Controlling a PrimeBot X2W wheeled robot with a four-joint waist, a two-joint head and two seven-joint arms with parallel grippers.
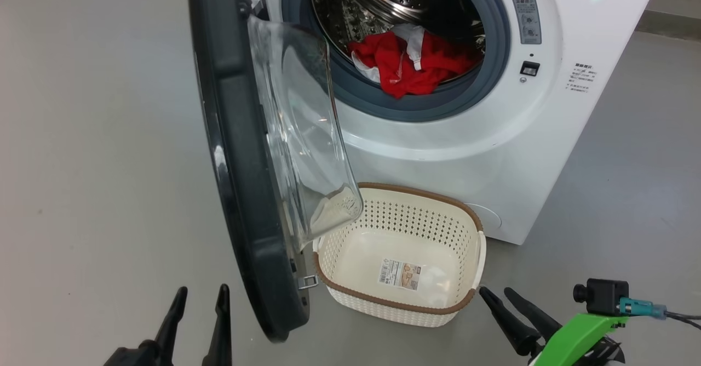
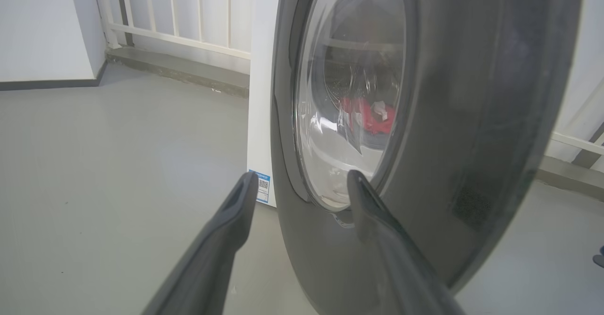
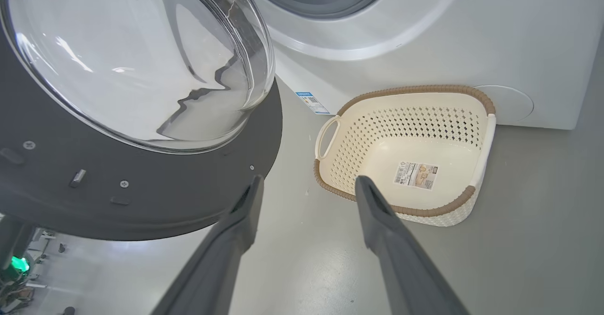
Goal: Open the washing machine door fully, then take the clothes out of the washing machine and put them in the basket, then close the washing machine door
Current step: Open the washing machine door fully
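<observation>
- The left gripper (image 1: 202, 290) has its two long fingers spread wide and holds nothing. The right gripper (image 1: 495, 291) is just as wide and just as empty.
- The washing machine door (image 1: 230, 136) stands swung out from the washing machine (image 1: 465, 147), edge-on to the head view. Its clear glass bowl faces the opening.
- The clothes (image 1: 405, 64), a red bundle with white patches, lie at the front of the steel drum and spill onto the lower lip of the grey gasket.
- The basket (image 1: 416, 189) sits on the floor (image 1: 82, 136) just in front of the washer, below the opening, with only its label sticker inside.
- Progress: the door is open, though these angles make it hard to judge whether it has reached its full swing. No garment is out yet, so the unloading and the closing of the door are both left to do.
- Pose: the left gripper (image 2: 302, 176) hangs low on the outer side of the door (image 2: 472, 117), fingers aimed at the black rim and close to it. The red clothes (image 2: 368, 114) show through the glass.
- The right gripper (image 3: 309, 179) hangs low beside the near right corner of the basket (image 3: 415, 89). Its fingers point up toward the machine, and its tips frame the bare floor between door and basket.
</observation>
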